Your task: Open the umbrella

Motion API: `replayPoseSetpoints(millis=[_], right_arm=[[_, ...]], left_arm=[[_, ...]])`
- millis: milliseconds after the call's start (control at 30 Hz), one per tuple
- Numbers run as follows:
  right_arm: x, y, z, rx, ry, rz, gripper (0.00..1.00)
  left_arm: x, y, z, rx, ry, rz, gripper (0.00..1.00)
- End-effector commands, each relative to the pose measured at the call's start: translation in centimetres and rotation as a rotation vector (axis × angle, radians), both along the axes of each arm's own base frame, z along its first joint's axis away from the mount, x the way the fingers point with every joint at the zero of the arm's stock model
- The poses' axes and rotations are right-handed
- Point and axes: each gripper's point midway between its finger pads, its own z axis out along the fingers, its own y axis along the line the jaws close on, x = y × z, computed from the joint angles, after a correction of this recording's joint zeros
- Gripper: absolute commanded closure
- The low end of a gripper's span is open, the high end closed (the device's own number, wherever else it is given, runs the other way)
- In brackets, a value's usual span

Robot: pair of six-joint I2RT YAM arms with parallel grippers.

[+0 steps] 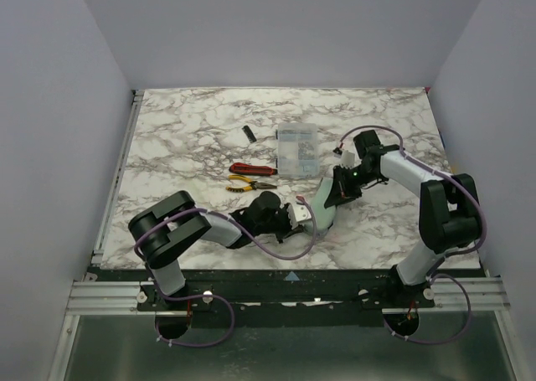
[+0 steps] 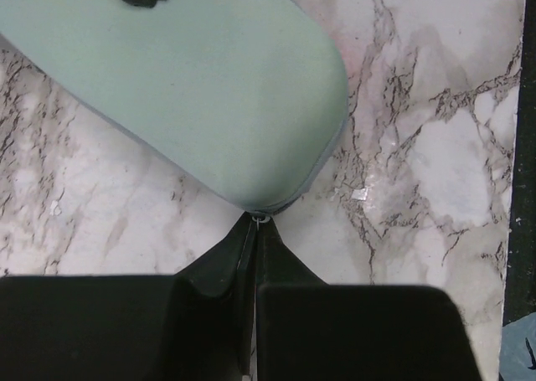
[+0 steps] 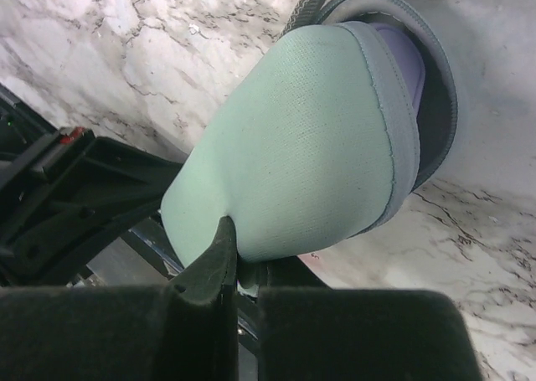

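left gripper [image 2: 255, 223] is pinching shut on the closed tip of the mint case [image 2: 209, 88], umbrella [image 1: 319, 213] is lying cased just arm-side of the clear parts box [image 1: 297, 149], right gripper [image 3: 228, 234] is clamping the case's side fabric arm-side-right of that box, lavender handle [image 3: 410, 63] showing inside

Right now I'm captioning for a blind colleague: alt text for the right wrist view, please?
A mint-green case fills the frame, its lower edge pinched in the shut jaws; its open end at upper right shows a lavender item inside, over a marble table.
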Motion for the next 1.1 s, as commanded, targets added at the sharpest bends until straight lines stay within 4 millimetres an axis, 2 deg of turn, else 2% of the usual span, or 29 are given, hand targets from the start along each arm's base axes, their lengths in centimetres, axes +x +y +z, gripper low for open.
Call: replayPoseSetpoints(millis=[0,167,433,600,800,900,933,1000,1067], right_arm=[[-1.3,-2.0,-2.8,-0.089,0.012,0.138,1.0],[-1.6,-1.3,-2.1,-0.026,-0.01,0.209,1.0],[-1.9,-0.7,-1.6,0.032,-0.031,0.263,1.0],[-1.9,-0.6,-1.5,0.037,-0.039,0.273,1.0],[-0.7,-0.5,-1.0,0.031,-0.063,0.273,0.99],[-0.1,-0.7,-0.7,0.015,-0.071,0.268,0.94],[0.2,-0.8,-0.6,0.001,-0.074,0.258,0.89],[1.0,-1.2,-0.7,-0.044,-0.07,0.227,0.78],[1.3,-1.4,-0.6,-0.067,-0.066,0.215,0.65]], left_arm=[[2.4,1.9,0.6,-0.019,-0.012,0.112,1.0],[4.2,2.3,0.7,-0.013,-0.038,0.116,1.0],[7.3,-0.9,1.6,-0.039,-0.003,0.149,1.0],[9.6,-1.8,1.8,-0.048,0.049,0.208,1.0],[10.3,-1.5,2.4,-0.089,0.167,0.29,1.0],[10.2,-0.9,3.0,-0.098,0.154,0.291,1.0],[10.1,-0.6,3.2,-0.1,0.148,0.287,1.0],[9.7,-0.3,3.7,-0.098,0.15,0.27,0.86],[9.6,0.2,4.4,-0.102,0.161,0.276,0.66]])
